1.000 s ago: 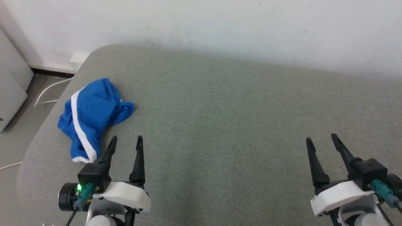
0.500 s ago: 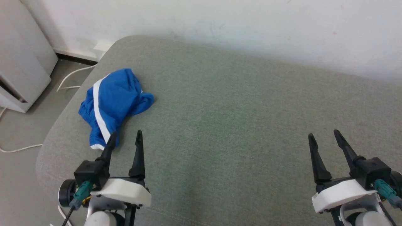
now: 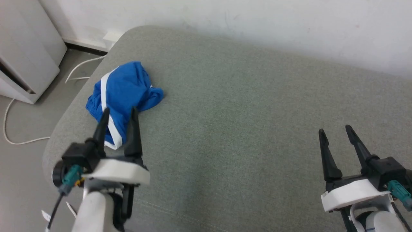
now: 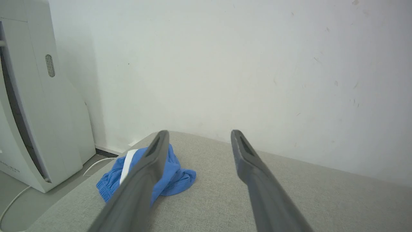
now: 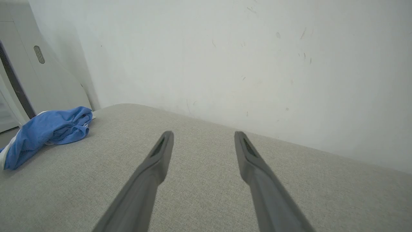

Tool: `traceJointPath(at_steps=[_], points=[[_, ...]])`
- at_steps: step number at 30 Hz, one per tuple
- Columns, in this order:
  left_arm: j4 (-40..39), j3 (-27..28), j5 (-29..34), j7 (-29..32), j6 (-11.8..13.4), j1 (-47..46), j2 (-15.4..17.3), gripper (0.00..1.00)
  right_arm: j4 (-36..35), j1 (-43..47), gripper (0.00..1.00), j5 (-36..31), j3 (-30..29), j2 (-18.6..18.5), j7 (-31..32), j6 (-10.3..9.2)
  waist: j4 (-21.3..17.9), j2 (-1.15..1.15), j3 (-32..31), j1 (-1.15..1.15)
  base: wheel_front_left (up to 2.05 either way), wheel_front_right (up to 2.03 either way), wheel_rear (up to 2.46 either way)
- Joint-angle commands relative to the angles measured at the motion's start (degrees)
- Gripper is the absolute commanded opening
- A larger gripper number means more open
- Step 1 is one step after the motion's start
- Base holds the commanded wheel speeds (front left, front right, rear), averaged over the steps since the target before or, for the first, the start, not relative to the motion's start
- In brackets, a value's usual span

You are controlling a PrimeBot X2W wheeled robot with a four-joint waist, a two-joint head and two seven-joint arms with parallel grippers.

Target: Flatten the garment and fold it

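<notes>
The blue shorts [image 3: 124, 91] lie crumpled in a heap near the left end of the grey cushioned surface [image 3: 244, 106], a white stripe running down their left side. My left gripper [image 3: 119, 111] stands open above their near edge, its fingertips overlapping the cloth in the head view and holding nothing. In the left wrist view the shorts [image 4: 178, 175] sit ahead behind the left finger [image 4: 151, 161]. My right gripper [image 3: 334, 130] is open at the lower right, far from the garment. From the right wrist the shorts [image 5: 48, 130] show at the far left.
A white wall [image 3: 257, 22] backs the cushion. To the left stands a pale grey appliance [image 3: 25, 54] on the floor, with a white cable [image 3: 13, 129] trailing beside it. The cushion's rounded left edge [image 3: 59, 129] drops off next to the shorts.
The head camera has turned left and down, shifting the whole picture. My left gripper has moved forward and up toward the shorts, its tips now over their near edge. The right gripper has barely moved.
</notes>
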Motion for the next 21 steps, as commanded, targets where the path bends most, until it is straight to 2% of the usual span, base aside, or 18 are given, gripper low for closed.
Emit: traceJointPath(at_steps=[1,9,13,17,21], points=[[0.6,0.87,-0.28,-0.64,0.0,-3.47,-0.11,1.0,-0.35,-1.22,1.0,-0.07,-0.11,0.12,-0.49,-0.09,-0.04,0.0,1.25,0.0,0.0,0.0,0.0],[4.84,5.04,-0.25,-1.48,-1.0,-16.14,0.09,1.0,-1.55,-3.67,1.0,-1.09,-0.01,0.14,-0.09,-0.09,-1.1,0.0,6.51,0.0,0.0,0.0,0.0],[11.64,7.01,-1.74,-1.96,-2.85,-24.98,1.14,1.0,-2.29,-5.2,1.0,-1.71,-0.48,0.14,0.01,-0.1,-1.81,0.0,10.02,0.0,0.0,0.0,0.0],[21.81,8.04,-3.18,-1.75,-3.87,-34.36,3.91,1.0,-2.6,-6.94,1.0,-2.13,-0.35,0.15,0.18,-0.1,-2.98,0.0,13.75,0.0,0.0,0.0,0.0],[32.55,8.13,-3.88,1.97,-4.67,-42.72,8.29,1.0,-2.8,-8.83,1.0,-2.62,-0.13,0.15,-0.05,-0.1,-4.52,0.0,17.23,0.0,0.0,0.0,0.0]])
